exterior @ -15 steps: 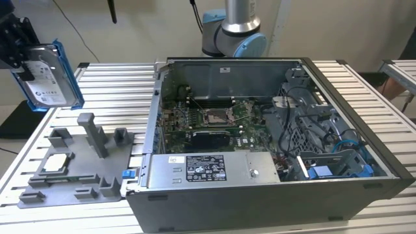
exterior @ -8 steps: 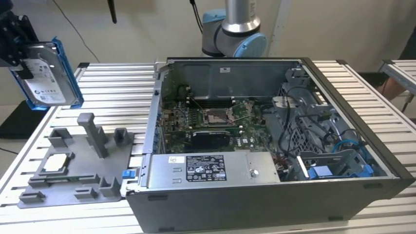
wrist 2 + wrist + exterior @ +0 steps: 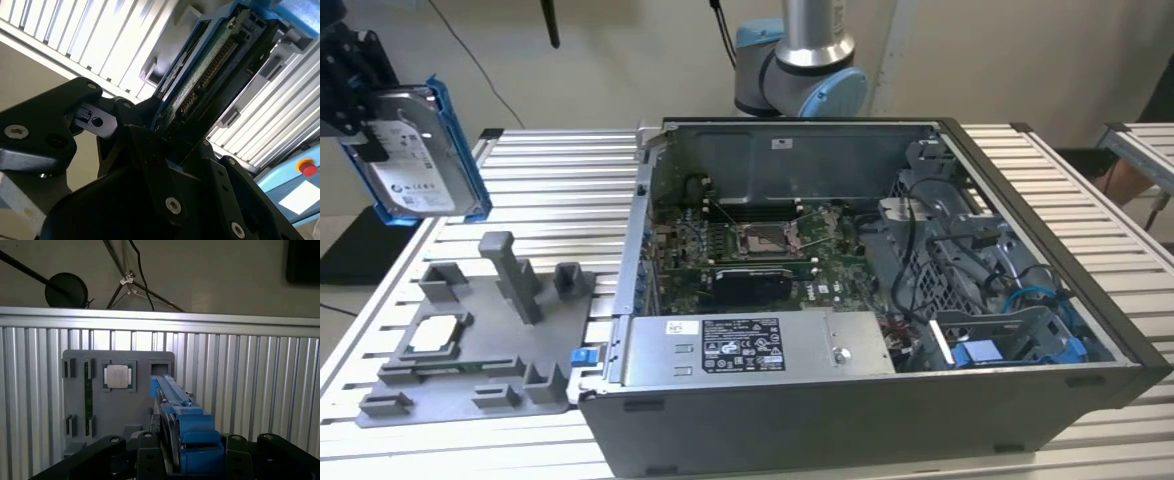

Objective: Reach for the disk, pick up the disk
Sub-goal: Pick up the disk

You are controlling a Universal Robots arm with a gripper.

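Blue bracket and silver-grey metal hang together in the air: the disk [image 3: 416, 155] is already clear of the slatted aluminium table [image 3: 560, 170]. It is held upright above and beyond the far edge of the grey fixture plate [image 3: 494, 345], touching neither. Both steps of the task look done as far as these pictures show: the reach is over and the pick-up has been made.

The gripper [image 3: 358, 110] is clamped onto the disk, its black fingers [image 3: 145, 150] pressed against the disk's two faces in the second wrist view, with no gap visible. There the disk [image 3: 210, 65] appears edge-on with its connector pins exposed.

In the first wrist view the wrist points down toward the table, and the disk's blue frame [image 3: 175, 400] reaches out toward the fixture plate [image 3: 125, 410]. A small square chip [image 3: 119, 376] sits in one of the plate's pockets (not the task's thing). The arm's joint [image 3: 801, 70] rises behind the open computer case [image 3: 881, 400], which stands just beside the plate on the exterior view's right. The disk hangs on the opposite side of the plate from the case.
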